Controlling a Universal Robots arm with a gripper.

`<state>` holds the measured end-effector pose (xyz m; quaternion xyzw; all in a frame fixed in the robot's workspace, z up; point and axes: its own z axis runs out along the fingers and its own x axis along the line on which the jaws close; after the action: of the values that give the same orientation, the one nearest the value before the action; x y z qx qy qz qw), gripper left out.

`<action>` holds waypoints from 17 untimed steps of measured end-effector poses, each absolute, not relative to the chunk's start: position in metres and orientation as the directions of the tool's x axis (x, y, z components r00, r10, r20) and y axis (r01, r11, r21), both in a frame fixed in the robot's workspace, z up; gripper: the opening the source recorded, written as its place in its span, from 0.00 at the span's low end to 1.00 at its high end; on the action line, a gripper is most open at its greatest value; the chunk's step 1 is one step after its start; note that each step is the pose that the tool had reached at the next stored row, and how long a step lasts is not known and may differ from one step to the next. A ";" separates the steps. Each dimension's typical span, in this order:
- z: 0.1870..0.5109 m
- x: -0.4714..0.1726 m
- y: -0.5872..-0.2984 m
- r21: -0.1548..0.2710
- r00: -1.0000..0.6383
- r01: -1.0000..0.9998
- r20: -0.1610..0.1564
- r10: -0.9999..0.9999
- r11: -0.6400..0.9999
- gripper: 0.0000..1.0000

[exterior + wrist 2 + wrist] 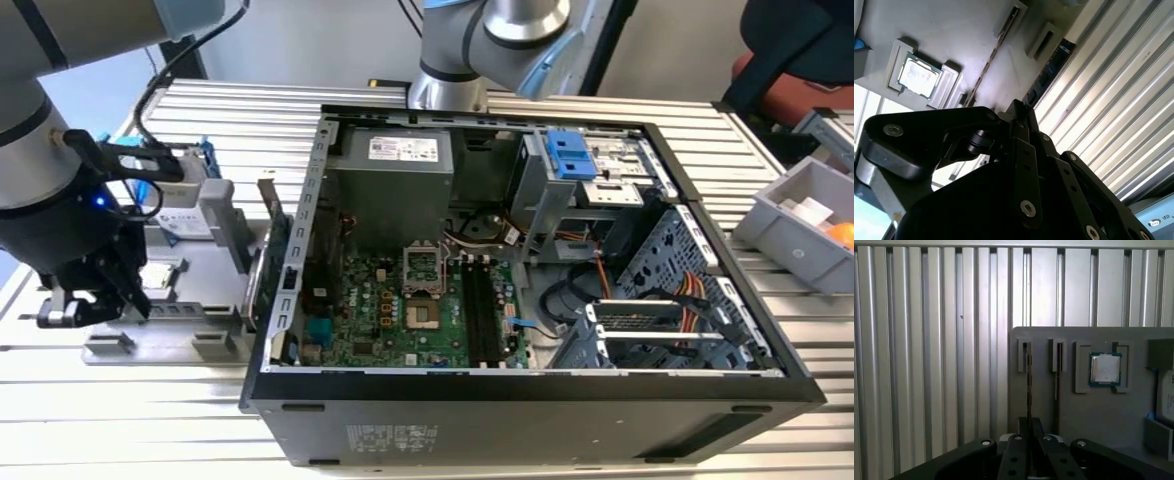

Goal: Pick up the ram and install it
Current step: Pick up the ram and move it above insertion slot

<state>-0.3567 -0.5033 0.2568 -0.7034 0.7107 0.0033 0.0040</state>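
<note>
The ram (1029,385) is a thin dark stick held on edge above the slot of a grey holder plate (1084,415), close to the plate's edge. In the second wrist view the ram (1051,62) runs down to my fingertips. My gripper (1029,422) sits over this stick with its fingers close together on either side of it, shut on the ram. In the exterior view my gripper (74,310) hangs over the holder plate (174,300), at that view's left, beside the open computer case (534,390). The black memory slots (483,310) lie inside the case.
Another thin stick (1056,385) stands in the neighbouring slot. A square silvery processor chip (1105,369) rests in a pocket of the plate. A green card (267,250) stands upright between plate and case. Another arm (481,50) stands at the back, and a grey bin (801,220) sits at the exterior view's right.
</note>
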 end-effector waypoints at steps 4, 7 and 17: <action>0.266 -0.357 -0.503 -0.001 -0.010 -1.000 -0.010 -1.000 0.010 0.00; 0.271 -0.357 -0.503 -0.001 -0.010 -1.000 -0.010 -1.000 0.010 0.00; 0.284 -0.357 -0.503 -0.001 -0.010 -1.000 -0.010 -1.000 0.010 0.00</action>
<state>-0.3567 -0.5033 0.2840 -0.7034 0.7107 0.0033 0.0040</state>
